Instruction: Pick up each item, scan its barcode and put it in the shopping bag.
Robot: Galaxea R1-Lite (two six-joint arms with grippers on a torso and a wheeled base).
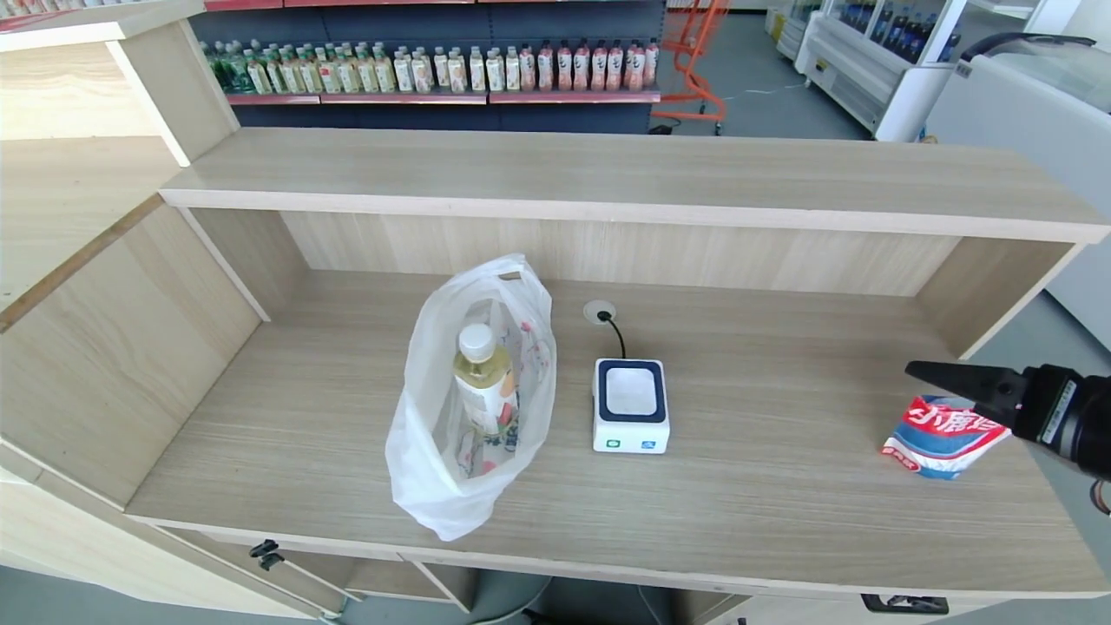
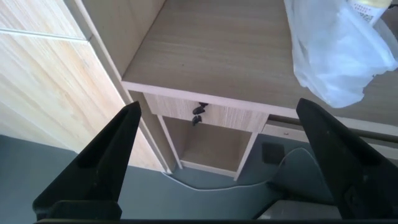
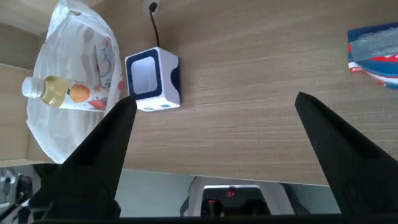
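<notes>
Wooden checkout counter (image 1: pixel 781 486) with a raised back ledge stands before store shelves of drinks (image 1: pixel 434 69). A white plastic shopping bag (image 1: pixel 434 469) lies open on the left half of the counter. Inside it is a bottle (image 1: pixel 483 373) with a white cap, resting on other printed goods. A white scanner (image 1: pixel 631 404) with a dark-framed top window sits just beside the bag, on its right. The scanner's black cable (image 1: pixel 614 334) runs back to a round port in the counter. A red, white and blue snack packet (image 1: pixel 942 438) lies near the right edge of the counter, well apart from the scanner. The right gripper (image 3: pixel 214 99) is above the counter beside this packet, with jaws spread wide and holding nothing. The left gripper (image 2: pixel 219 104) is in front of the counter's left front corner, above the top. Its jaws are likewise spread wide and empty. A small black latch (image 2: pixel 199 113) hangs under the counter edge there.
</notes>
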